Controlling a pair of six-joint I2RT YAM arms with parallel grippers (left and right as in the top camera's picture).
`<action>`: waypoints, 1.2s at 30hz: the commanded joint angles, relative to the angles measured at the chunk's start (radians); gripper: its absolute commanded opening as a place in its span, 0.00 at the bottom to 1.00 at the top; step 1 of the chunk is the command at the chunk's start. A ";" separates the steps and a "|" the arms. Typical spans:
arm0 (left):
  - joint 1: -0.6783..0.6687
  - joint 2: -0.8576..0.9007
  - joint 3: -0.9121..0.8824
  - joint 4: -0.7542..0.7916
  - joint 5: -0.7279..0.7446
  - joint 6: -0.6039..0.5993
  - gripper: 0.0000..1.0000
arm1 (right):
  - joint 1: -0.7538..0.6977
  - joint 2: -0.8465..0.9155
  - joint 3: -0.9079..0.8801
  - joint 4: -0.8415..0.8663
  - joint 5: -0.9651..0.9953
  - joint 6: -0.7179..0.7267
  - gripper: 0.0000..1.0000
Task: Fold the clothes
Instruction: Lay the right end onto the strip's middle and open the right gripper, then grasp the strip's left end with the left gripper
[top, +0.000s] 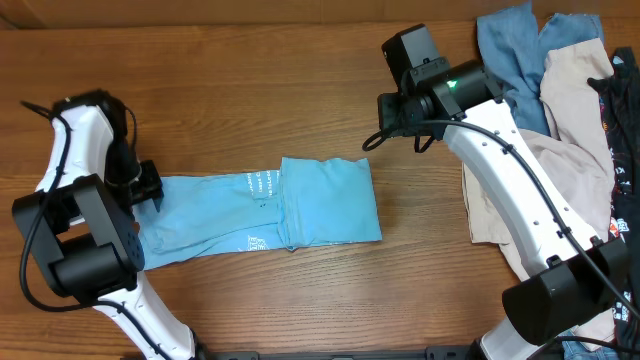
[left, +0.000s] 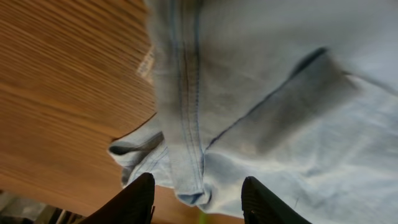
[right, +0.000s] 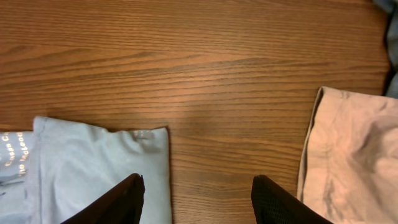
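the t-shirt (top: 262, 212) is folded to a strip on the table (top: 300, 100); cross-folds and the pile (top: 570, 75) right of it remain to be done. the left gripper (left: 196, 198) is spread astride its hem, the right gripper (right: 196, 194) spread, empty.

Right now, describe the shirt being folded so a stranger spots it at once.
On the wooden table, look left of the heaped garments at the right edge. The T-shirt lies mid-table as a long flat strip. It alone is sky-blue with white lettering; the heap is beige, dusty blue and black.
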 joint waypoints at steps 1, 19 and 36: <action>0.010 -0.019 -0.066 0.046 -0.005 0.031 0.49 | -0.004 -0.004 0.000 0.000 -0.032 0.013 0.59; 0.047 -0.017 -0.251 0.317 -0.021 0.028 0.65 | -0.004 -0.004 0.000 -0.023 -0.037 0.018 0.59; 0.050 -0.017 -0.351 0.446 0.016 0.046 0.63 | -0.004 -0.004 0.000 -0.041 -0.036 0.020 0.58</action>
